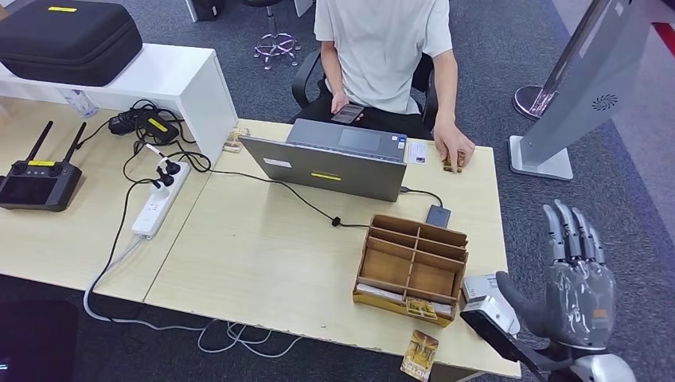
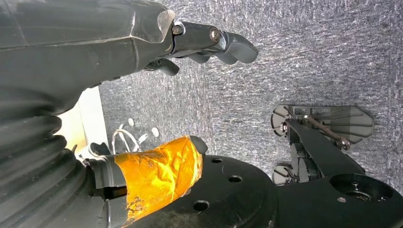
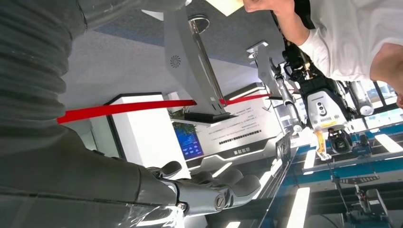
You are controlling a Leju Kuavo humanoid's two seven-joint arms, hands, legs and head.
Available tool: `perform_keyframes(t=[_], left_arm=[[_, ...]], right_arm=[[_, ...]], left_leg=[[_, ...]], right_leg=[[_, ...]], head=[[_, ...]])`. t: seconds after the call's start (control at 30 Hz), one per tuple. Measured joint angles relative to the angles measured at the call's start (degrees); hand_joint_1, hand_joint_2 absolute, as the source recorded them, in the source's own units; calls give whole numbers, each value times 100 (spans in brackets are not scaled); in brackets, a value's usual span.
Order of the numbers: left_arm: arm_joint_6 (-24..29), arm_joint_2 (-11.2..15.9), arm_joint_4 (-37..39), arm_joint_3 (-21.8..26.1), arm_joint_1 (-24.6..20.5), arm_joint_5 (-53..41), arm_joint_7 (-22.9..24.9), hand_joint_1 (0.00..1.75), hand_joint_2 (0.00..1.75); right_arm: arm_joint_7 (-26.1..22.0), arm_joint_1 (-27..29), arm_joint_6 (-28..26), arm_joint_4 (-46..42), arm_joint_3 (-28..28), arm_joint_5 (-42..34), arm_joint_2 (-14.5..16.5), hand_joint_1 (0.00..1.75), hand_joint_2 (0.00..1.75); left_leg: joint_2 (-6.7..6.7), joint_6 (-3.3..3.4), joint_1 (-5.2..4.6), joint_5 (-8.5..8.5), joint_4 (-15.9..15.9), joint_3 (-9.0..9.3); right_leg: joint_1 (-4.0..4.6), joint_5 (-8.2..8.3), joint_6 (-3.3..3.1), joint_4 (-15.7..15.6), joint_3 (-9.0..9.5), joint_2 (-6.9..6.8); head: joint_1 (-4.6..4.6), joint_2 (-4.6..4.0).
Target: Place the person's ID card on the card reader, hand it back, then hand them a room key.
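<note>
A person sits across the desk with one hand resting on a small brownish card at the far edge. A white card lies beside the laptop. A small dark box on a cable, likely the card reader, sits behind the wooden organizer. Patterned key cards lie in the organizer's front slot and on the table's near edge. My right hand is raised off the table's right side, fingers spread, holding nothing; its fingers are empty. My left hand hangs over the carpet, empty.
An open grey laptop stands mid-table. A white power strip with trailing cables lies to the left, by a black remote controller and a black case. A grey kiosk stand rises at the right.
</note>
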Motion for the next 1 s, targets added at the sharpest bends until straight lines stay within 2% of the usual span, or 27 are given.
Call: perform_keyframes(t=[1.0], left_arm=[[-1,-2,0,9,-5,16,33,0,175]], right_arm=[[-2,233,-5,-176,-139,-2,-14,0,175]], left_leg=[[0,0,0,-1,0,-1]], right_leg=[[0,0,-1,0,-1,0]], head=[[1,0]])
